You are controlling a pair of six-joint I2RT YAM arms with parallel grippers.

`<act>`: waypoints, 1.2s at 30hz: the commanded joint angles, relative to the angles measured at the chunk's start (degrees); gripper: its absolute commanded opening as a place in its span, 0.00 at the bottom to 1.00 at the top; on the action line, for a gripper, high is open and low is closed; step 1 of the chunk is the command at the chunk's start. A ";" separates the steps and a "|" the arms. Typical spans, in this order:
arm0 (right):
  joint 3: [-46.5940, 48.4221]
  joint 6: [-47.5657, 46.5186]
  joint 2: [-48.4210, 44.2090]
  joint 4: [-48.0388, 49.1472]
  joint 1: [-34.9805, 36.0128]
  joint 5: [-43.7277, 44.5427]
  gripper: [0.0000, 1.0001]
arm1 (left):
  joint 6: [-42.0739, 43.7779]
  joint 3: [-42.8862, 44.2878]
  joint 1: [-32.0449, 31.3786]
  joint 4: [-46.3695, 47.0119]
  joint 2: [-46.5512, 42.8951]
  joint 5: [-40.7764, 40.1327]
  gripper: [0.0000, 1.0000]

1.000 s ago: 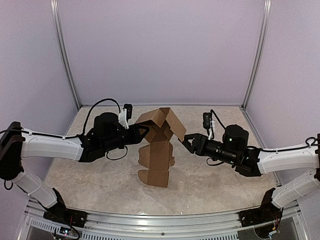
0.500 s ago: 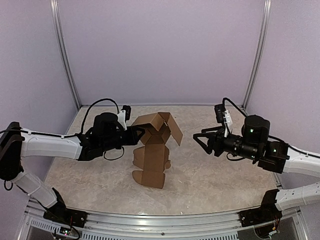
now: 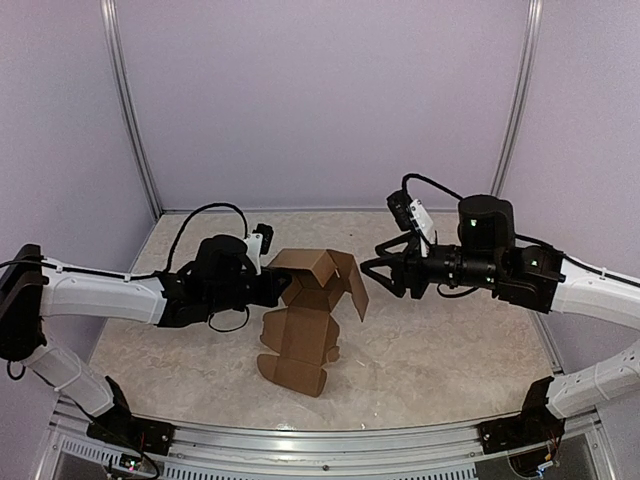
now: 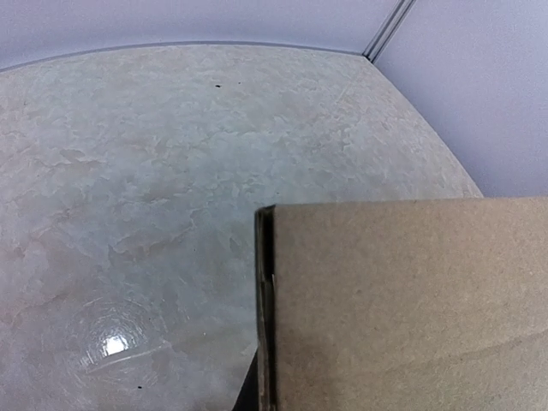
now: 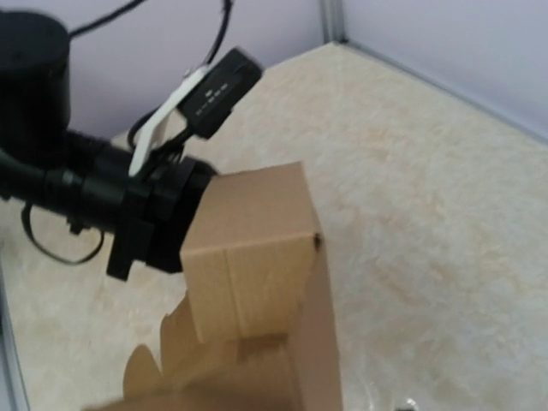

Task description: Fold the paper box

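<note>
In left jaws, paper box (image 3: 305, 335), right jaws near

The paper box (image 3: 302, 338) stands between left hand (image 3: 283, 284) and right hand (image 3: 374, 274).

No text, label, brand, number or sign is showing legibly in any view; the paper box (image 3: 296, 345) is presenting only plain brown cardboard.
</note>
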 commanded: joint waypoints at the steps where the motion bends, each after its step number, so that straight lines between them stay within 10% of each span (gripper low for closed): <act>1: 2.65 -2.86 2.69 -3.51 0.44 -4.33 0.56 | 1.99 1.64 -0.99 -1.89 -1.22 -2.37 0.00; 27: 2.35 0.00 12.88 1.90 3.03 -7.45 0.44 | 1.73 1.23 -1.71 -1.85 -1.61 -1.27 0.00; 36: 7.70 -0.49 19.57 2.00 7.07 3.64 0.45 | 0.13 3.26 -2.11 -5.78 -0.78 -4.91 0.00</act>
